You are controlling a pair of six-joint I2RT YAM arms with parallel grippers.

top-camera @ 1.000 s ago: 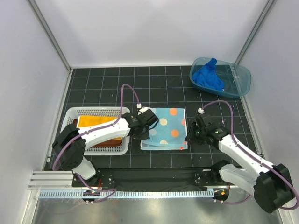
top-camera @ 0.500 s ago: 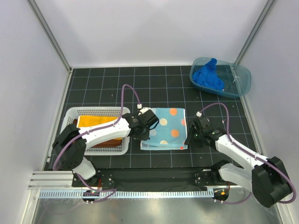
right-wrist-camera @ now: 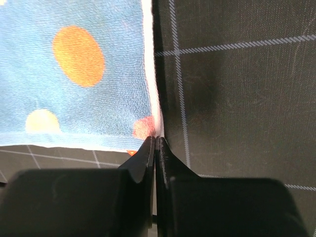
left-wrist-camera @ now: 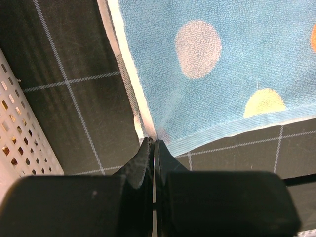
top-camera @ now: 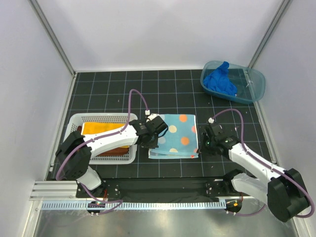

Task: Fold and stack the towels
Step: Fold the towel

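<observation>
The light blue spotted towel (top-camera: 175,136) lies folded flat on the black mat between the two arms. My left gripper (top-camera: 154,143) is shut on its near left corner; in the left wrist view the cloth (left-wrist-camera: 222,74) puckers into the closed tips (left-wrist-camera: 154,140). My right gripper (top-camera: 201,146) is shut on the near right corner, where the towel's white edge (right-wrist-camera: 148,98) runs into the closed tips (right-wrist-camera: 155,137). A yellow-orange towel (top-camera: 101,128) lies over a rust-brown one (top-camera: 116,149) in the basket. A royal blue towel (top-camera: 219,79) sits bunched in the tub.
The white mesh basket (top-camera: 98,116) stands left of the spotted towel, close to the left arm; its wall (left-wrist-camera: 19,133) shows in the left wrist view. The blue plastic tub (top-camera: 260,89) sits at the back right corner. White walls close off the mat's edges.
My right gripper has slid in to the towel's near right corner and closed on it. The left gripper and the towel have stayed where they were.
</observation>
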